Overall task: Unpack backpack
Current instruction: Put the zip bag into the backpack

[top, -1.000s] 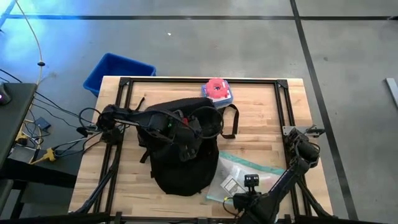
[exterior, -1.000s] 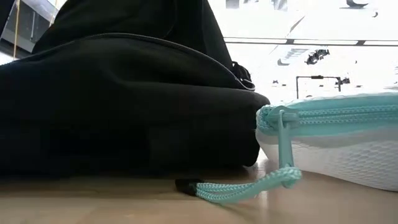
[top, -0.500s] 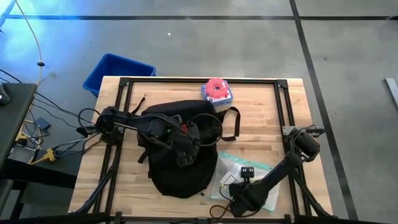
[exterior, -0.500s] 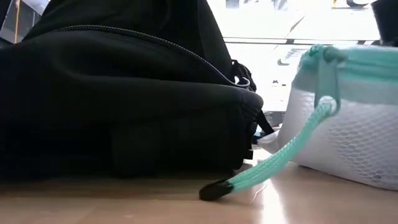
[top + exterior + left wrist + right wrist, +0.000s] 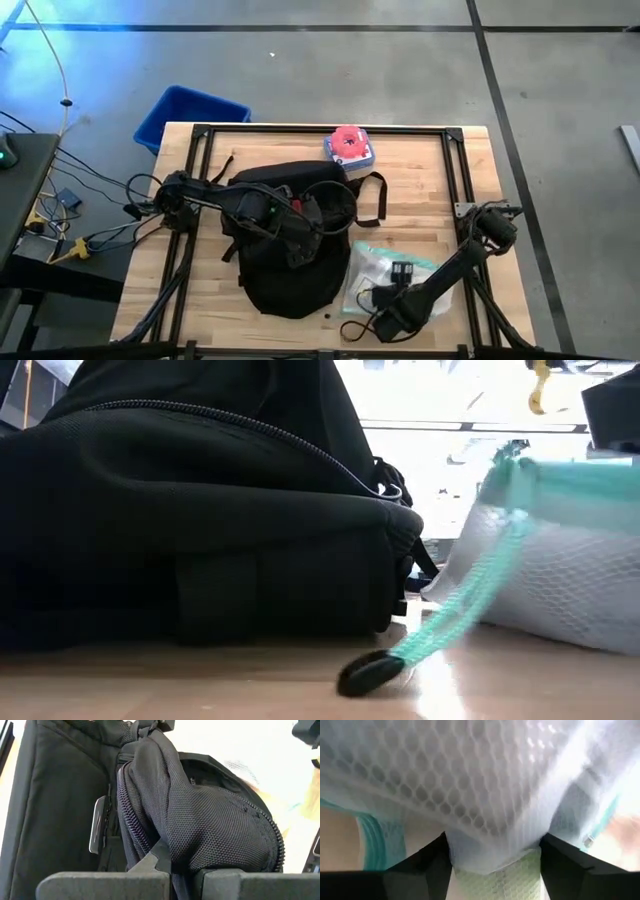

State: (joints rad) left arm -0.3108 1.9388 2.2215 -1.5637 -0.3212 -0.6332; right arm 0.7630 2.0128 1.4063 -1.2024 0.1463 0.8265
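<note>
Backpack [image 5: 290,240] fabric, black and soft, is spread over the middle of the wooden desk [image 5: 420,190], somewhat toward its left half, with a strap looping out on the side nearer the right arm. The left claw [image 5: 172,870] is set on top of the backpack, and its fingers are pinched fully together on a fold of the black fabric beside the zipper, as is seen in the left wrist view. Just beside the backpack, on the right arm's side and toward the near edge of the desk, a white mesh pouch [image 5: 385,275] with teal trim is found. The right claw [image 5: 492,862] is placed at this pouch, clear of the backpack, and its fingers are partly closed with the white mesh bunched between them. In the low view the pouch [image 5: 560,550] is seen tilted, its teal cord [image 5: 440,630] trailing down to the desk. A pink and white item [image 5: 348,145] lies at the far edge, and a blue bin [image 5: 185,115] stands on the floor beyond the desk's far left corner.
</note>
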